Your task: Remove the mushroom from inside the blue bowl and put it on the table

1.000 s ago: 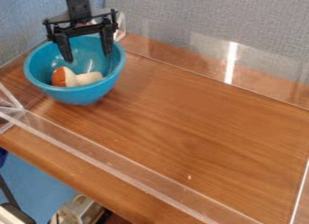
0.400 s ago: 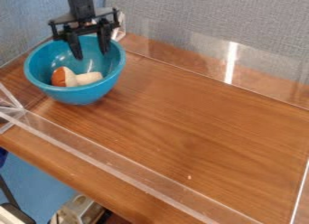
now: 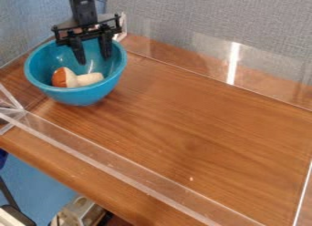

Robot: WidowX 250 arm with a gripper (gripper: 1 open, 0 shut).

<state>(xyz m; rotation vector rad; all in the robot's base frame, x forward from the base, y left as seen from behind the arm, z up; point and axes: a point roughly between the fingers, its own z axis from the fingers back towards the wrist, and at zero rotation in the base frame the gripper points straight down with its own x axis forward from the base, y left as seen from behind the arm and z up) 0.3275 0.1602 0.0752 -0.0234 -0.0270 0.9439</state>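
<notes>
Grey-blue fabric filled the wall behind a brown wooden table [image 3: 207,111], whose glossy top was edged by low clear plastic walls [image 3: 262,61]. Near the back left corner of that surface stood the blue bowl [image 3: 98,91], round, deep and shiny. Inside it, on the left part of the floor, lay the mushroom [image 3: 69,78] on its side, the orange-brown cap toward the left and the pale stem pointing right.

Above the bowl's back rim hung the black gripper [image 3: 91,55], pointing straight down from a dark arm that ran out of the top of the picture. Its two thin fingers [image 3: 78,49] stood spread well apart, with their tips dipping into the bowl's far side. Nothing sat between them: they held nothing. The mushroom lay apart from the tips, lower and to the left in the picture, and no finger touched it.

Across the rest of the tabletop only wood grain and soft reflections showed. Beyond the front clear wall, at the bottom left, a strip of blue and some blurred pale clutter appeared, too unclear to tell what it was.
</notes>
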